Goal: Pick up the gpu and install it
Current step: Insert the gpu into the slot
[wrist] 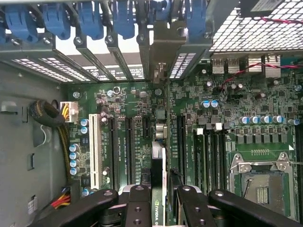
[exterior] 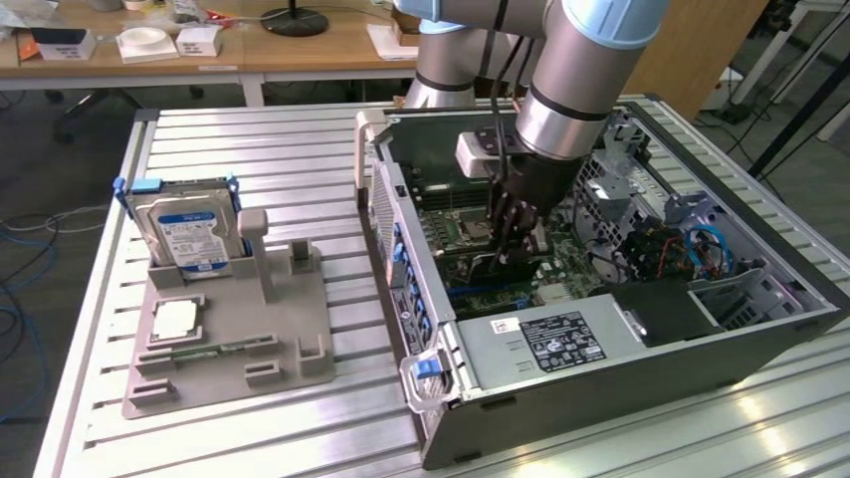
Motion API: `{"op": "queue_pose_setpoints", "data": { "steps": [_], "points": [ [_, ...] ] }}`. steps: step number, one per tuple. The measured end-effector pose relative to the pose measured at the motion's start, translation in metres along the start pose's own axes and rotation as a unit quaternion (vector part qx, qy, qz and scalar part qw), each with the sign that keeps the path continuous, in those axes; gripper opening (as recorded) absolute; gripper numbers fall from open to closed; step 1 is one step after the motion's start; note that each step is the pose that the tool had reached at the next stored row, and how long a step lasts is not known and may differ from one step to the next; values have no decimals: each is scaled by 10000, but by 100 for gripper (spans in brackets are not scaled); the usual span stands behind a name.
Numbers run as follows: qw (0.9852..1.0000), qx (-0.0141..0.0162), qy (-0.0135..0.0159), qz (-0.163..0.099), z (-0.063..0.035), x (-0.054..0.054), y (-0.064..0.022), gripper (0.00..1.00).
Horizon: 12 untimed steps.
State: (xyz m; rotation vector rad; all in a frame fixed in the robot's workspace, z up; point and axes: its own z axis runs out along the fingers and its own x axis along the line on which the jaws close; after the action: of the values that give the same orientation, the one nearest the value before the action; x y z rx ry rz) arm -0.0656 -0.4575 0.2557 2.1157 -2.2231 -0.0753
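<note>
One gripper (exterior: 512, 249) is reaching down inside the open computer case (exterior: 743, 339), its black fingers (wrist: 139, 208) pinching the gpu (wrist: 159, 189) edge-on between them, partly closed on the thin card. In the wrist view the gpu is standing upright over the green motherboard (wrist: 213, 123), lined up with a long expansion slot (wrist: 180, 137) and its end pointing at the rear bracket openings (wrist: 161, 52). Outside the case, a hard drive (exterior: 186, 231) is standing in a grey holder (exterior: 226, 349) on the slatted table (exterior: 266, 149).

Bright even room light — soft shadows, sharp
</note>
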Motion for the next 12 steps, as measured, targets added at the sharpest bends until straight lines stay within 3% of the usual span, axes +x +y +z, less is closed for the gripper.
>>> {"op": "queue_pose_setpoints", "data": {
  "steps": [12],
  "points": [
    [9999, 0, 10, -100, 2, -58, 3, 26]
  ]
}}
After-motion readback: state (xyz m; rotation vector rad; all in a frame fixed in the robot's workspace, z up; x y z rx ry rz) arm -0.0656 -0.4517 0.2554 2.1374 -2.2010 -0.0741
